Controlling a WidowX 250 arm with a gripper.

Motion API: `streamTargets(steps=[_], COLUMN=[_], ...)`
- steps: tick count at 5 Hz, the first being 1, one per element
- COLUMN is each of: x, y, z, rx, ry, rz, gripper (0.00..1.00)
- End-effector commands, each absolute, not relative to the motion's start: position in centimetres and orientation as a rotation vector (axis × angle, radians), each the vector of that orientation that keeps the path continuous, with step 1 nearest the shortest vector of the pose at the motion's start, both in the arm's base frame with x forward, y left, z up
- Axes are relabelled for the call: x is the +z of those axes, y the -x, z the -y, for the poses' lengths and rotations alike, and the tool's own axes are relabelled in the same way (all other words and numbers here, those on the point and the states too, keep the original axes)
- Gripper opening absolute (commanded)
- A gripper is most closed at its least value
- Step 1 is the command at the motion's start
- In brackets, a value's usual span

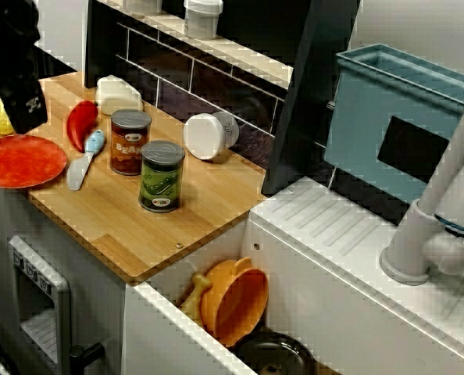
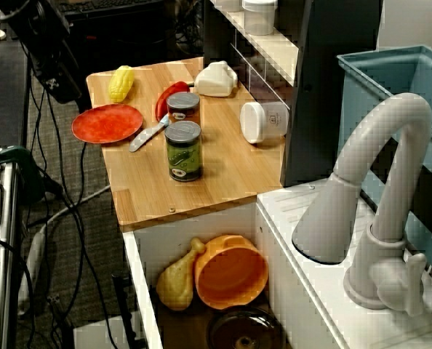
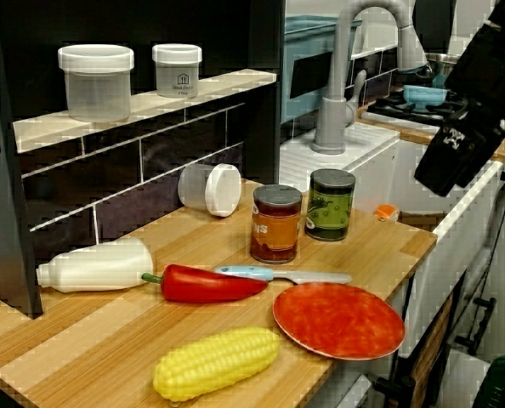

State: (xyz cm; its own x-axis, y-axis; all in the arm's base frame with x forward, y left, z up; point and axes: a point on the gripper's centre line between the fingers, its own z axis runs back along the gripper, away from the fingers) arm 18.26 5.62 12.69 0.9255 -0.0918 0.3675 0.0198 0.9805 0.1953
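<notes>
Plate [image 3: 337, 320], red and flat, lies right at the front edge of the wooden counter [image 3: 82, 340]. The black gripper [image 3: 450, 166] hangs in the air out past that edge, higher than the plate and well clear of it. Yellow corn [image 3: 216, 363] lies beside the plate along the same edge. A knife [image 3: 286, 276] lies just behind the plate, with a red pepper [image 3: 210, 285], a brown can [image 3: 276, 223] and a green can [image 3: 331, 205] beyond. Bare wood opens on the side of the plate away from the corn. The gripper holds and touches nothing I can see. Whether its jaws are apart or together, I cannot tell.
</notes>
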Motion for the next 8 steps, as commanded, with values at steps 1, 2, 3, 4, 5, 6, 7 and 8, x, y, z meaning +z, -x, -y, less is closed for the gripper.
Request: streamTargets(steps=[1, 2, 3, 4, 5, 6, 7, 8], x=[10.9, 10.5, 10.1, 9.9, 9.8, 9.6, 9.0, 8.0], y=[-19.8, -20.3, -20.4, -20.9, -21.7, -22.4, -23.3, -24.2], z=[-7.9, -9.5, -11.9, -13.6, -14.8, -15.9, -17.0, -18.8], rx=[-0.095, -0.079, -0.034, -0.01, 0.016, 0.049, 0.055, 0.021], ry=[-0.245, -0.275, -0.274, -0.282, -0.305, -0.315, -0.335, -0.373], rz=[0.351, 0.329, 0.315, 0.296, 0.274, 0.271, 0.265, 0.284], gripper=[1.0, 1.0, 1.0, 1.0, 1.0, 1.0, 1.0, 1.0])
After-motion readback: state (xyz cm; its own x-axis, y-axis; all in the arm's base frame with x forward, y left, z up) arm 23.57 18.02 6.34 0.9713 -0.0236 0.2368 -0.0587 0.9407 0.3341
